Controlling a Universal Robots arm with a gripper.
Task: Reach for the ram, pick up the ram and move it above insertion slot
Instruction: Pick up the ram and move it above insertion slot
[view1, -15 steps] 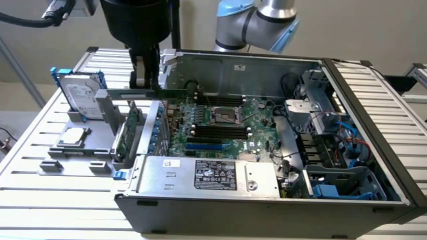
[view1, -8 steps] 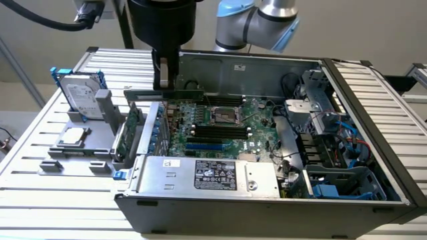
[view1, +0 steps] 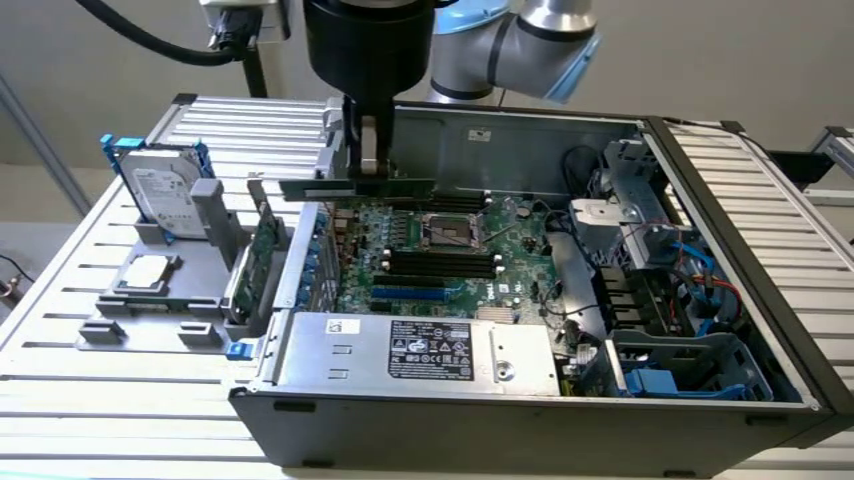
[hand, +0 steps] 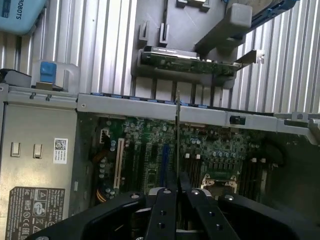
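Hand (hand: 177, 192): clamped on the ram, low in the wrist view.
Ram (view1: 358, 189): held level and edge-on above the motherboard (view1: 441, 255), near the case wall.
Slot (view1: 434, 262): black, bare, below the ram.

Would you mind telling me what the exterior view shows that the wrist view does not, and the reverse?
Exterior view alone: the hard drive upright in its gray stand, and the ram seen flat-on, above the motherboard's edge.

Wrist view alone: the ram edge-on, a thin line, and a white label with a square code.

Both: the end effector shut on the ram, the motherboard, and the black memory slots.
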